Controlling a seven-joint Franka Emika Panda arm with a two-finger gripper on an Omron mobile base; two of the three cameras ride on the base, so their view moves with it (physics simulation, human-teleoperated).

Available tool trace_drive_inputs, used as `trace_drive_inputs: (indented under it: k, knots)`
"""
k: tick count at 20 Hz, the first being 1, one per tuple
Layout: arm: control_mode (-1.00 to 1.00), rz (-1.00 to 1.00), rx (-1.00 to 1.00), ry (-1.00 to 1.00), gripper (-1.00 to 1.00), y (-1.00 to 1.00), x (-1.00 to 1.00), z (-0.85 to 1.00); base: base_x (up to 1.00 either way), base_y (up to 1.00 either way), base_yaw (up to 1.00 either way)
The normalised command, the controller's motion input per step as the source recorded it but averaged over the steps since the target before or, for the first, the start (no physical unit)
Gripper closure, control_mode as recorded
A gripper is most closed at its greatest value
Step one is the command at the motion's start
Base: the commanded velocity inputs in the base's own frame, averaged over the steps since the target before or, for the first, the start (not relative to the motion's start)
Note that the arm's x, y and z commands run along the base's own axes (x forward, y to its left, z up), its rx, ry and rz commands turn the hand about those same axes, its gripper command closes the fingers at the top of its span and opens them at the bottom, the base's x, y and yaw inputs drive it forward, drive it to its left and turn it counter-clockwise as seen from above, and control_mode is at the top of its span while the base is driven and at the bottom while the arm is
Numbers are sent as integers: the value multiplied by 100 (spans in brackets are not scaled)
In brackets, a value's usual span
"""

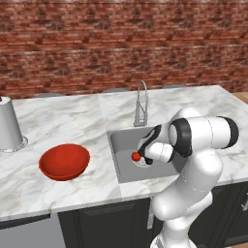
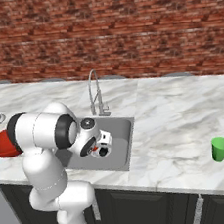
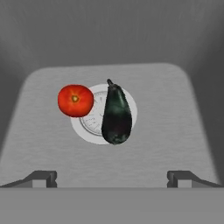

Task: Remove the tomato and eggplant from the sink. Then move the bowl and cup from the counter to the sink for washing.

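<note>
In the hand view, the tomato (image 3: 75,100) and the eggplant (image 3: 116,114) lie side by side on the round drain in the floor of the sink (image 3: 166,131). The eggplant is to the tomato's right, its stem end pointing away. My gripper (image 3: 111,179) hangs open above them, fingertips (image 3: 41,178) wide apart and holding nothing. From the left base view the tomato (image 1: 136,156) shows just beside my hand inside the sink (image 1: 121,143). The red bowl (image 1: 64,161) sits on the counter (image 1: 63,116) left of the sink. The green cup (image 2: 220,149) stands far right on the counter (image 2: 173,112).
A thin curved faucet (image 1: 141,104) rises behind the sink. A pale grey canister (image 1: 7,125) stands at the counter's far left. A brick wall runs along the back. My arm overhangs the sink's front edge.
</note>
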Motion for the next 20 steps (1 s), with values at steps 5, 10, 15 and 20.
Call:
trace_drive_inputs:
  k: [5,10,15,20]
  knots:
    - [-100,0,0,-5,-100,0,6,-8,0,0,0]
    - [-100,0,0,-3,-100,0,7,-11,0,0,0]
    - [-100,0,0,-1,-100,-1,6,-13,0,0,0]
    - [-100,0,0,0,-100,-2,1,-16,0,0,0]
